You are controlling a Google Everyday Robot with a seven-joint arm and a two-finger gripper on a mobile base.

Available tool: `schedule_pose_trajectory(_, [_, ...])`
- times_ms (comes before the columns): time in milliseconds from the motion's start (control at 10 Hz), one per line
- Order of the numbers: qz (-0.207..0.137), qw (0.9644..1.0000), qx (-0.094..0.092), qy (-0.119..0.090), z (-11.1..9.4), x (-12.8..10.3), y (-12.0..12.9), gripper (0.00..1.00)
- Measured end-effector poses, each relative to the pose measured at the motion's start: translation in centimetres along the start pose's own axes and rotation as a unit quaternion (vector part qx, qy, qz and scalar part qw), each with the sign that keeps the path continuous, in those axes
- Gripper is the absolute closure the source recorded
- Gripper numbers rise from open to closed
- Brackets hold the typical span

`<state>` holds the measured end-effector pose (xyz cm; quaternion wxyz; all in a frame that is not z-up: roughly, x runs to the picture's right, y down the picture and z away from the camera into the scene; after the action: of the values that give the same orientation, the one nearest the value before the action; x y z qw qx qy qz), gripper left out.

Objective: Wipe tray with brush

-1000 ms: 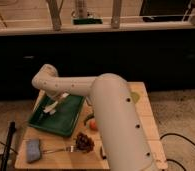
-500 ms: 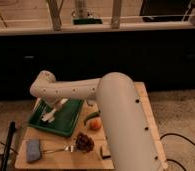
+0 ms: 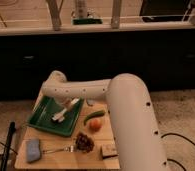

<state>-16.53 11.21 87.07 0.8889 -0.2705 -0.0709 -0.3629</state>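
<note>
**Robot arm reaching over a green tray**

A thick white arm [image 3: 126,100] curved in from the lower right, crossing a wooden counter [image 3: 66,161]. Its hand [image 3: 74,103] sat low over the right part of the tray [image 3: 43,114], at the upper end of the brush [image 3: 60,116]. Whether the hand was clamped on the brush or apart could not be told. The brush lay slanted inside the tray, its lower end pointing to the front left. The tray rested on the counter's back left part. Just right of it lay a green pepper [image 3: 92,116] and an orange fruit [image 3: 95,125]. Nearer the front were a dark clump [image 3: 83,141], a fork [image 3: 58,149] and a grey-blue sponge [image 3: 32,150].
</note>
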Motion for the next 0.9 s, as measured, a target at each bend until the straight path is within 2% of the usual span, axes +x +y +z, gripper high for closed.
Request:
schedule_pose_trajectory(200, [0.013, 0.9998, 0.008, 0.014, -0.7, 1.3, -1.6, 1.00])
schedule_pose_trajectory(300, [0.012, 0.9997, 0.013, 0.018, -1.0, 1.3, -2.5, 1.00])
schedule_pose_trajectory(400, [0.007, 0.9996, 0.018, 0.020, -1.3, 0.7, -3.5, 1.00])
schedule_pose_trajectory(700, [-0.034, 0.9986, 0.036, 0.018, -2.0, -3.0, -6.0, 1.00])
schedule_pose_trajectory(900, [-0.061, 0.9974, 0.037, 0.012, -2.1, -5.0, -5.2, 1.00])
